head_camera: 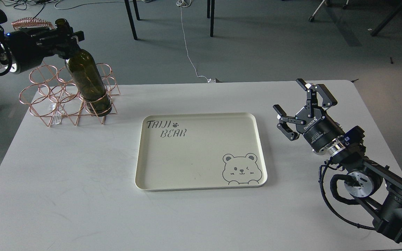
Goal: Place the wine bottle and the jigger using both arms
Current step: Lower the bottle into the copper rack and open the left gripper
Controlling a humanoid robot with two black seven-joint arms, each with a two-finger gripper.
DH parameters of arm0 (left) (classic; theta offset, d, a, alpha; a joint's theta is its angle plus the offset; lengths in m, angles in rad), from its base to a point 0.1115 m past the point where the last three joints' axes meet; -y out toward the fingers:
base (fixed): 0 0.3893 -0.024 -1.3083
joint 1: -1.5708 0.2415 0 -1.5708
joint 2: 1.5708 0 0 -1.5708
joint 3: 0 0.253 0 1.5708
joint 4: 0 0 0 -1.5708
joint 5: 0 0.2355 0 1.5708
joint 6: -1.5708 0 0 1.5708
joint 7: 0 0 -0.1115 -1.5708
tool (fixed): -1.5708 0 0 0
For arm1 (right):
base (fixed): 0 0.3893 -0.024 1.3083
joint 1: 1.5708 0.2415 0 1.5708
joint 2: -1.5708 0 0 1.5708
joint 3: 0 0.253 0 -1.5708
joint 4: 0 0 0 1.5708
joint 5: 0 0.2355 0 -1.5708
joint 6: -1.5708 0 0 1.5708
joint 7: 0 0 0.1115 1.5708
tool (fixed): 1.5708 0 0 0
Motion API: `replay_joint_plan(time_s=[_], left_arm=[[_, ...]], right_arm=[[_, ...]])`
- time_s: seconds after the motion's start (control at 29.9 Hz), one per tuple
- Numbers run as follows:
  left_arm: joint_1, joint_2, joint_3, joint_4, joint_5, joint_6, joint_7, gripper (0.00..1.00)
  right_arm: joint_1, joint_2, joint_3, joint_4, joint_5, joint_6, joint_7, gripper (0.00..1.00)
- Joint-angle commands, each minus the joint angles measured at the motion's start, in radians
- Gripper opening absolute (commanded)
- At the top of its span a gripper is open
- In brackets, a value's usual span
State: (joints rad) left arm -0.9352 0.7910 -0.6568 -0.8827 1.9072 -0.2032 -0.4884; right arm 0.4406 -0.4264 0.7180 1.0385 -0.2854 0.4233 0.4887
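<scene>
The dark olive-green wine bottle (87,78) stands tilted, its base inside a front-right ring of the copper wire rack (44,101) at the table's back left. My left gripper (64,36) is shut on the bottle's neck, just below its open mouth. My right gripper (300,104) is open and empty above the table's right side, right of the tray. The jigger is out of view.
A cream tray (201,150) printed with "TAIJI BEAR" and a bear face lies in the middle of the white table (65,195). Chair and table legs and a white cable (187,45) are on the floor behind.
</scene>
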Motion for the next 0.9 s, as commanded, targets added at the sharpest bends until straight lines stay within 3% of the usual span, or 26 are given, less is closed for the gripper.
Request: replay_joint_plan(time_s=[0.0,0.17,0.43,0.47,0.57,0.7,0.87], left_arm=[[0.003,-0.002,-0.001,0.001,0.0,0.002,0.0,0.29],[0.003,-0.01,0.0,0.019,0.0,0.005,0.0,0.43],[0.003,-0.019,0.002,0.028,0.001,0.011,0.0,0.48],[0.003,-0.019,0.002,0.028,0.001,0.011,0.0,0.53],[-0.001,-0.019,0.0,0.027,-0.006,0.016,0.0,0.87],[-0.011,-0.012,0.0,0.024,-0.042,0.019,0.0,0.98],[-0.077,0.017,-0.004,0.005,-0.043,0.019,0.0,0.98]], right_arm=[[0.0,0.0,0.0,0.0,-0.001,0.0,0.0,0.99],[0.0,0.0,0.0,0.0,-0.001,0.0,0.0,0.99],[-0.002,0.0,0.008,0.0,-0.001,0.0,0.0,0.99],[-0.002,0.0,0.008,0.0,-0.001,0.0,0.0,0.99],[-0.002,0.0,0.008,0.0,-0.001,0.0,0.0,0.99],[-0.002,0.0,0.009,0.0,-0.001,0.0,0.0,0.99],[-0.002,0.0,0.009,0.0,-0.001,0.0,0.0,0.99]])
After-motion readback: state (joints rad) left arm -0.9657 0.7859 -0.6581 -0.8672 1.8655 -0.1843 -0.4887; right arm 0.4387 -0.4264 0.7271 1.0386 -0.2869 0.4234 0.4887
